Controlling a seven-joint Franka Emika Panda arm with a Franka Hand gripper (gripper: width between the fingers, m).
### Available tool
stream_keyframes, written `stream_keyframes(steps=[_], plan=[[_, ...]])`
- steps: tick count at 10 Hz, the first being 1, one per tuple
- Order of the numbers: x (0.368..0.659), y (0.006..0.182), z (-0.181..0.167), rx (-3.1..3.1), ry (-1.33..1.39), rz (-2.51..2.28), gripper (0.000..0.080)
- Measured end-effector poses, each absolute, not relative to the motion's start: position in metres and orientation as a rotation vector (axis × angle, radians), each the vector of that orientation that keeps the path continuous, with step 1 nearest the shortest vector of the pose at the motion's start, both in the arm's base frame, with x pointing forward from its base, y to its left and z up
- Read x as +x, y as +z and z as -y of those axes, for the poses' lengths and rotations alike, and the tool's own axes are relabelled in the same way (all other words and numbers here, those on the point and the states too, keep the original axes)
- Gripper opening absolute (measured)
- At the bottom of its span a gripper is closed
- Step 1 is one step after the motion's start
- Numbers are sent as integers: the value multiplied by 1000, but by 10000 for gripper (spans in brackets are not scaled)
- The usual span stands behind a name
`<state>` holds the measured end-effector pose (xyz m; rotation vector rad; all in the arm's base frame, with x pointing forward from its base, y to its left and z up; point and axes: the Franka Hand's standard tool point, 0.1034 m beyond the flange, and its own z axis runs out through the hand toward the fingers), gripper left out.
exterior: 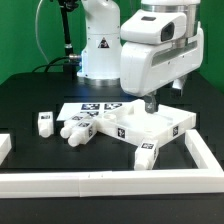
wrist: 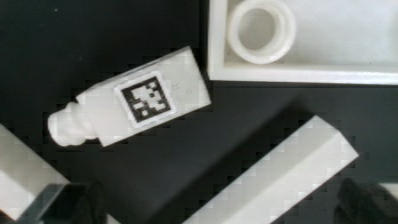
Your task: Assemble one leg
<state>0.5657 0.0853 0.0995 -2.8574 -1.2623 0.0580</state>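
One leg (wrist: pixel 134 98) lies on its side just beside the tabletop (wrist: pixel 338 40)

The leg (wrist: pixel 134 100) is white with a black-and-white square tag, the tabletop (wrist: pixel 350 42) white with black-and-white tags on its sides, the table (exterior: pixel 25 95) black, the marker board (exterior: pixel 98 106) white with black tags.

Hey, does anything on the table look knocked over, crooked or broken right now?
Nothing looks broken or spilled. The legs lie loose on their sides rather than upright. One leg lies askew beside the tabletop, and the hole near it is empty.
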Motion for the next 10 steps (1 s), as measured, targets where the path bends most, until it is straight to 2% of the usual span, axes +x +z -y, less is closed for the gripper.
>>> stream_keyframes(steps=[3, 6, 10], plan=[[561, 94, -83, -2888, 69, 1186, 650], [572, 99, -86, -3010, 159, 783, 650], [577, 98, -80, -3006, 151, 741, 650]])
